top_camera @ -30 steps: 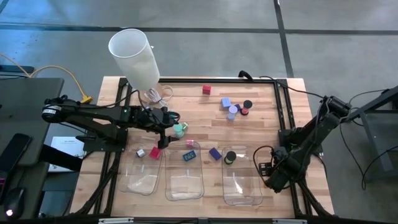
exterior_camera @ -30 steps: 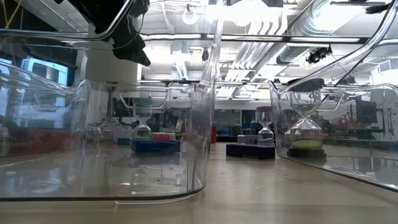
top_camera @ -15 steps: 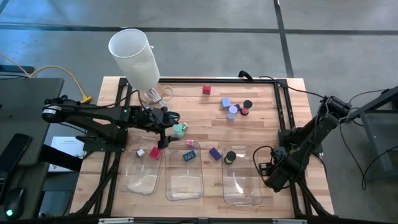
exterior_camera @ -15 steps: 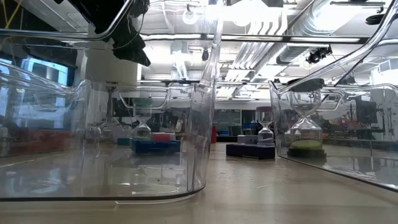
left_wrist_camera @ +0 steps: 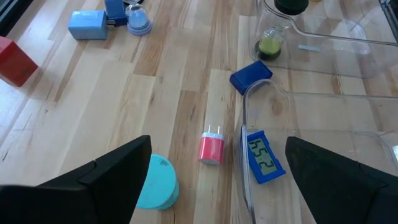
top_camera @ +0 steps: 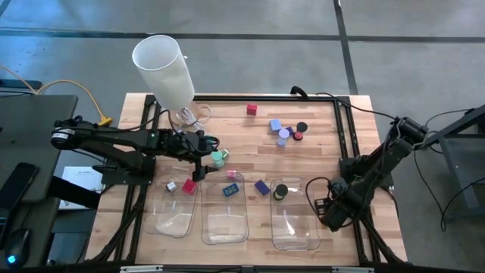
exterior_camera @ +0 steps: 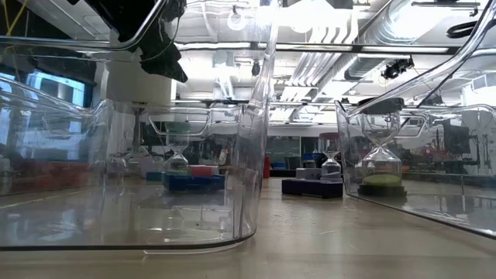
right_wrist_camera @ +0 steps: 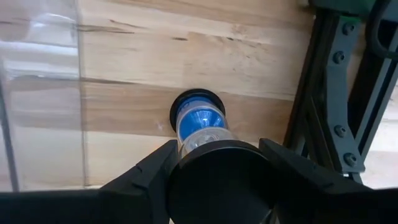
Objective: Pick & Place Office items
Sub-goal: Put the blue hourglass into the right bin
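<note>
My left gripper is open and high over the table's middle left. A teal cap lies beside one finger, and a pink plug-shaped piece lies ahead between the fingers. My right gripper is by the right tray's right wall, shut on a small sand timer with blue sand. More pieces lie on the wood: a red cube, a blue and purple cluster, and a blue block. My right gripper pinches the sand timer by its near black end cap, one finger on each side. The fingers come from above, pointing down, and lie along the timer. It hangs upright below them over the wood. Whether its far cap touches the table, I cannot tell.
Three clear trays sit along the near edge; the left tray and the middle tray, which holds a blue digital timer. A green-sand timer stands in the right tray. A tall white cylinder stands at the far left corner.
My right gripper, with the sand timer, has edged a little toward the table's left, nearer the right tray.
</note>
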`<state>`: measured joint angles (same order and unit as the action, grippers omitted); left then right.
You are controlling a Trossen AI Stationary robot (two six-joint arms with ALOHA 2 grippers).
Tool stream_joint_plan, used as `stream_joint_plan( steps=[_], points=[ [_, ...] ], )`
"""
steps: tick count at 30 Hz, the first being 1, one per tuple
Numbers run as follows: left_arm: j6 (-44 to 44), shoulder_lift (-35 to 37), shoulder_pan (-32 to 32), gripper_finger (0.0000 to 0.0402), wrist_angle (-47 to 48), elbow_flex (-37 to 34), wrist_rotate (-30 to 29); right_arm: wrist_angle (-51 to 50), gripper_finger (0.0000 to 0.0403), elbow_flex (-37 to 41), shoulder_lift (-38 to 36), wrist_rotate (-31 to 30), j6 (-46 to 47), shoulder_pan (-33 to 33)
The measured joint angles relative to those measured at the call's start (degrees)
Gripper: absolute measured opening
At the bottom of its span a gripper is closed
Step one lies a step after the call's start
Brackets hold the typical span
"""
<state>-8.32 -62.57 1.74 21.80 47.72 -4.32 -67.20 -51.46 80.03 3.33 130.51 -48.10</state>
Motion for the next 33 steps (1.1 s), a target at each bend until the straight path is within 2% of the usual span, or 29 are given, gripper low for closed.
stream_joint_plan(
  steps=[9,18,22,27,33],
  points=[
    [0.0,0.0,0.0,0.0363,-0.1,0.0,0.0,-4.9,0.0196,-0.9,-0.2,0.8,-3.3,1.4],
    [1.0,0.0,0.0,0.0363,-0.7,0.0,0.0,-18.6,0.0197,-11.0,-0.2,-1.9,-3.5,1.4],
    [1.0,0.0,0.0,0.0363,-1.0,0.0,0.0,-22.8,0.0196,-17.5,-0.2,-5.0,-4.6,1.4],
    [1.1,0.0,0.0,0.0363,-1.1,0.0,0.0,-22.7,0.0197,-24.5,-0.2,-12.4,-10.1,3.7],
    [1.1,0.0,0.0,0.0363,-1.3,0.0,0.0,-21.8,0.0197,-28.2,-0.1,-17.0,-21.1,9.6]
  ],
)
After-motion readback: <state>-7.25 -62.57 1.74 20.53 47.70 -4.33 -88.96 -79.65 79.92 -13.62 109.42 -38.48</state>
